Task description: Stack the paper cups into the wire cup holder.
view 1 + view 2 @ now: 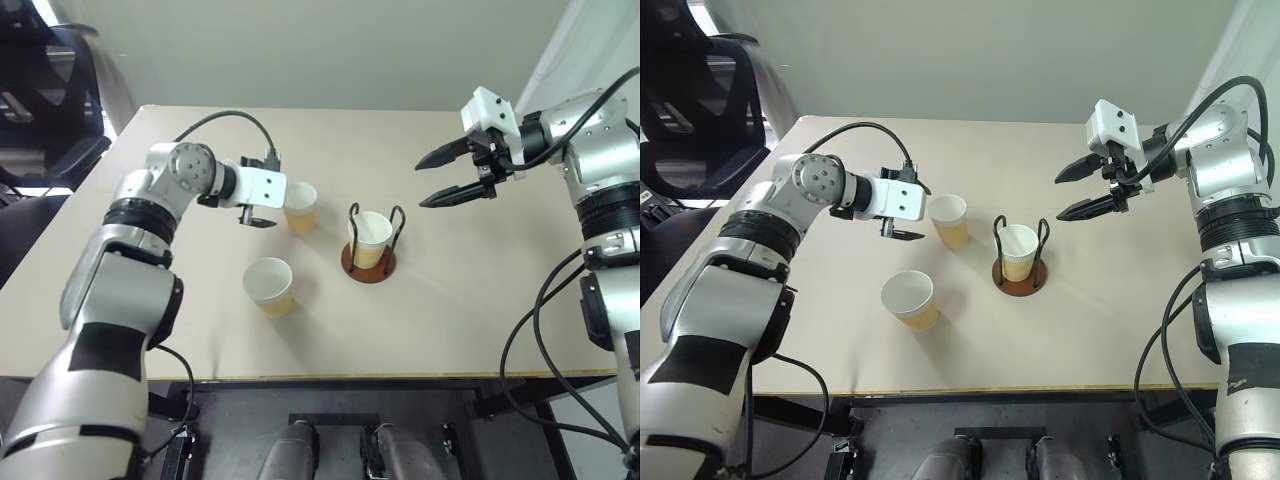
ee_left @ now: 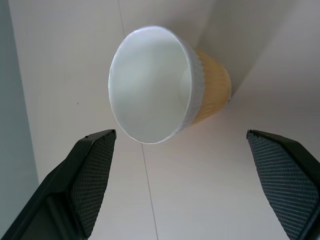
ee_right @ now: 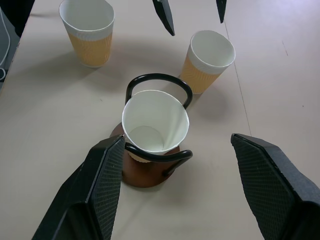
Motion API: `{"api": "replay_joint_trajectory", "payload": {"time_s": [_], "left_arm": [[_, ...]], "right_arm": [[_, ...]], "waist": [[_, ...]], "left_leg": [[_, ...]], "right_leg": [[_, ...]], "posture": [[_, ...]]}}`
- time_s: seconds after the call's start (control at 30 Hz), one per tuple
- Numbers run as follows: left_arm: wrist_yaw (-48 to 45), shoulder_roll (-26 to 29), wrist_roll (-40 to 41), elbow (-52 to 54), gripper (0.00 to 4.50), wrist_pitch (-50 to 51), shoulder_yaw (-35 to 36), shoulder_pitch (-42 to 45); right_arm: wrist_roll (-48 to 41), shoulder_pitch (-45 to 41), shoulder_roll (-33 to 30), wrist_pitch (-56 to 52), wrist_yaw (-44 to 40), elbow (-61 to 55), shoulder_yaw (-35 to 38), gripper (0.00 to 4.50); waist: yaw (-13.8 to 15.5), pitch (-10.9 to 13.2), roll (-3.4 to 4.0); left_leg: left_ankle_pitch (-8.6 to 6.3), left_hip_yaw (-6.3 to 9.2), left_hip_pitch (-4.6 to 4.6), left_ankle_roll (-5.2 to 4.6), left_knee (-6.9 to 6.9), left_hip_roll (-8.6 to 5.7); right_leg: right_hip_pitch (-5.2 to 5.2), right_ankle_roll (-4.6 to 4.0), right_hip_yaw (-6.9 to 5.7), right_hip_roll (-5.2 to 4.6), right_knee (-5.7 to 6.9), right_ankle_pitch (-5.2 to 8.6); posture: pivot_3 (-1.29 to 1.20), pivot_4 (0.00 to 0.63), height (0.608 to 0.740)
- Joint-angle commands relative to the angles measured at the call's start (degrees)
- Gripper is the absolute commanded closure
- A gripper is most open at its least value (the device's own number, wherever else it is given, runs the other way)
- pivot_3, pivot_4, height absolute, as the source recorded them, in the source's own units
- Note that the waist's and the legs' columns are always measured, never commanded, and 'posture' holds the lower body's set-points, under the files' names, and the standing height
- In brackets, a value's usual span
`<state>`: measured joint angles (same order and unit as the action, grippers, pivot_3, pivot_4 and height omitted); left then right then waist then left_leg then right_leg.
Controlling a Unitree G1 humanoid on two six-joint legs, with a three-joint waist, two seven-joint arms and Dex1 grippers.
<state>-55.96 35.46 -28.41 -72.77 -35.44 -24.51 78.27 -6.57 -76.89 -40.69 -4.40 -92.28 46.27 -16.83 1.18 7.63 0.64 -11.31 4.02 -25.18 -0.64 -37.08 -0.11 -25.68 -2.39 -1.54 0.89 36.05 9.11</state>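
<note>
Three tan paper cups with white insides are on the table. One cup [image 1: 370, 238] sits upright inside the wire cup holder [image 1: 368, 268], between its dark wire loops [image 3: 157, 80]. A second cup [image 1: 300, 207] stands upright just left of the holder. My left gripper [image 1: 277, 193] is open right beside it, and in the left wrist view that cup [image 2: 160, 85] lies a little beyond the open fingers [image 2: 95, 165], untouched. The third cup [image 1: 270, 286] stands nearer the front. My right gripper [image 1: 440, 176] hovers open and empty, up and to the right of the holder.
The beige table [image 1: 450, 320] has bare room right of the holder and along its front edge [image 1: 400, 376]. A black office chair [image 1: 700, 110] stands off the table's far left corner. Black cables hang from both arms.
</note>
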Motion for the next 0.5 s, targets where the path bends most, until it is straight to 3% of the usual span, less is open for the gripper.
{"api": "replay_joint_trajectory", "payload": {"time_s": [0.03, 0.5], "left_arm": [[2.6, -0.4, -1.1, -0.3, 0.0, -0.5, -0.2, 1.4], [11.3, -3.4, -5.8, -2.6, 0.0, 1.0, -3.1, 1.0]], "right_arm": [[-0.6, -1.6, -0.5, -0.1, -0.2, -1.6, 1.3, 1.1], [-0.6, -0.4, -0.7, -0.9, -0.2, -3.5, 2.0, 1.1]], "waist": [[0.1, 0.0, 0.0], [0.1, 0.0, 0.0]], "left_leg": [[0.0, -0.02, 0.0, -0.01, -0.01, -0.02], [0.04, -0.01, 0.02, -0.03, -0.04, -0.02]], "right_leg": [[0.0, 0.01, -0.01, 0.0, 0.01, 0.0], [0.02, 0.06, 0.01, -0.02, 0.05, -0.04]], "posture": [[0.0, 0.15, 0.74], [0.0, 0.15, 0.74]]}}
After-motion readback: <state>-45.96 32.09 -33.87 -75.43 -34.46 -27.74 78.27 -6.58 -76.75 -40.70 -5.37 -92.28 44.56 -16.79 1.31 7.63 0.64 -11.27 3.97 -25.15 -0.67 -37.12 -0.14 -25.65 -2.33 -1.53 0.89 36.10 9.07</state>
